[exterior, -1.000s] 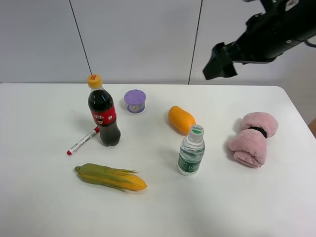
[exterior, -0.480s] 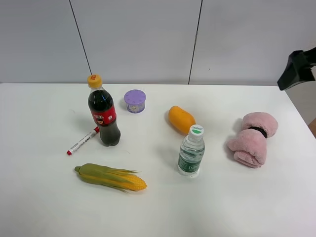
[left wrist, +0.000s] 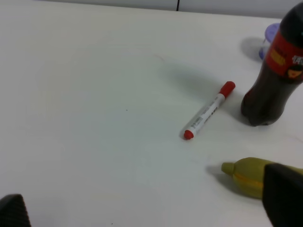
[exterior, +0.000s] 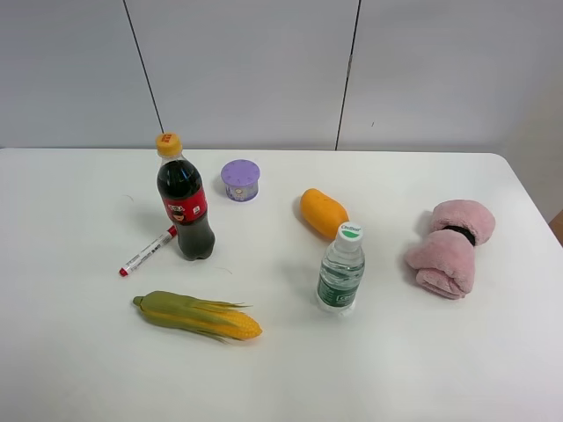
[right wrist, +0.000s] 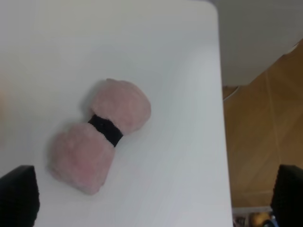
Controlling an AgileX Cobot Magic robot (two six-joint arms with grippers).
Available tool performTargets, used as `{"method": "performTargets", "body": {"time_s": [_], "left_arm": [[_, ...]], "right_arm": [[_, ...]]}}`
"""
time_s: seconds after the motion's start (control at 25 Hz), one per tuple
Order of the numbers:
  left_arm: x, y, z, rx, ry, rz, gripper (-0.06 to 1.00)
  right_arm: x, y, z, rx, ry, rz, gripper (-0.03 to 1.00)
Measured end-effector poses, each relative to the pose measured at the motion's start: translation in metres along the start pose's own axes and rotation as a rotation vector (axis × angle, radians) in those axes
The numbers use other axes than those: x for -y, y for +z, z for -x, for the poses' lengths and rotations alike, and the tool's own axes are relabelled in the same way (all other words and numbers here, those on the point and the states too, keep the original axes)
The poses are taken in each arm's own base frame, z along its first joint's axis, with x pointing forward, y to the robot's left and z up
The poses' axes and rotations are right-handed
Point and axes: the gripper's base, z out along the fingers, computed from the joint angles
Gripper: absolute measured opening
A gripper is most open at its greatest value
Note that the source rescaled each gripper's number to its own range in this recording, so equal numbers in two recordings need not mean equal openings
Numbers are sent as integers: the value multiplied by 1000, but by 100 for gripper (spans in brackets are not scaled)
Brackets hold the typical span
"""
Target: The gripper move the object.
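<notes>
The cola bottle (exterior: 185, 207), dark drink with a red label and an orange-yellow cap, stands upright at the left of the table. Neither arm shows in the exterior high view. In the left wrist view the bottle's lower part (left wrist: 277, 80) stands well off from my left gripper (left wrist: 149, 208), whose black fingertips (left wrist: 284, 196) are wide apart with nothing between them. My right gripper (right wrist: 154, 196) is also open and empty. It hangs over the table's right end near a pink rolled towel (right wrist: 99, 137).
A red-capped marker (exterior: 148, 251) lies just left of the cola bottle. An ear of corn (exterior: 198, 315) lies in front of it. A purple cup (exterior: 240, 179), an orange object (exterior: 323, 213), a clear water bottle (exterior: 340, 268) and the pink towel (exterior: 451, 246) stand further right.
The right arm has drawn back to the right and left the exterior high view. Nothing on the table has moved.
</notes>
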Motion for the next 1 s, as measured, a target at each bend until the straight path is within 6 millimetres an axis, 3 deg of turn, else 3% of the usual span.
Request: {"method": "performTargets", "body": {"time_s": [0.2, 0.48, 0.64, 0.76, 1.0], "left_arm": [[0, 0, 0, 0, 0, 0, 100], [0, 0, 0, 0, 0, 0, 100], [0, 0, 0, 0, 0, 0, 100], [0, 0, 0, 0, 0, 0, 100], [0, 0, 0, 0, 0, 0, 100]], "right_arm": [[-2, -33, -57, 82, 25, -26, 99], [-16, -40, -151, 308, 49, 7, 99], [-22, -37, -191, 414, 58, 15, 99], [-28, -28, -201, 391, 73, 64, 99], [-32, -12, -202, 390, 78, 124, 99]]}}
